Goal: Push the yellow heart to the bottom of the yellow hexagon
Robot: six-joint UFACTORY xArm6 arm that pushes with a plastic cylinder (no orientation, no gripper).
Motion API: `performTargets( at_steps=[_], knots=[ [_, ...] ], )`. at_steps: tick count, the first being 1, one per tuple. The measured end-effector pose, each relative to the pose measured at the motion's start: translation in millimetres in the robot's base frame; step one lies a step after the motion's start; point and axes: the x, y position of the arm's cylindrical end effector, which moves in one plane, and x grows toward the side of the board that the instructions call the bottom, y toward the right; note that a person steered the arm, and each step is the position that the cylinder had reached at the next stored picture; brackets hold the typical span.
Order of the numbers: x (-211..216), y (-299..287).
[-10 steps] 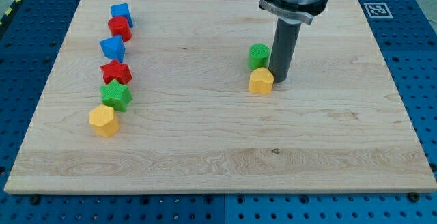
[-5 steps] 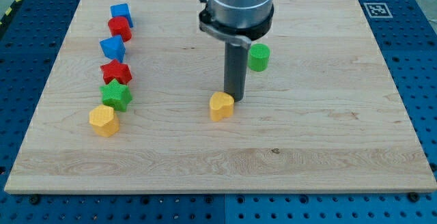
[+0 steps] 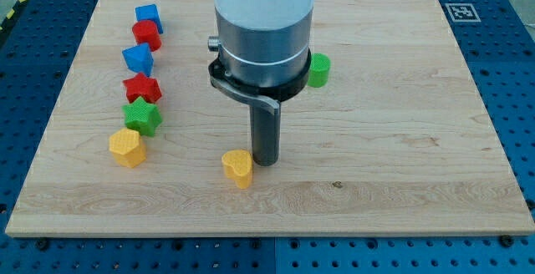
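The arm's dark rod stands upright over the wooden board, my tip planted just to the view's right of the yellow heart, touching or nearly touching it. The arm carries no pincer, so there is nothing to spread or close. The heart sits low on the board, well to the view's right of the yellow hexagon and slightly lower. Above the hexagon a column climbs along the view's left: green star, red star, blue block, red block, blue cube. A green cylinder peeks out behind the arm's body.
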Motion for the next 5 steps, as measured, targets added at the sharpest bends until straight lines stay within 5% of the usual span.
performTargets(
  at_steps=[5],
  knots=[
    [37.8,-39.5]
  ],
)
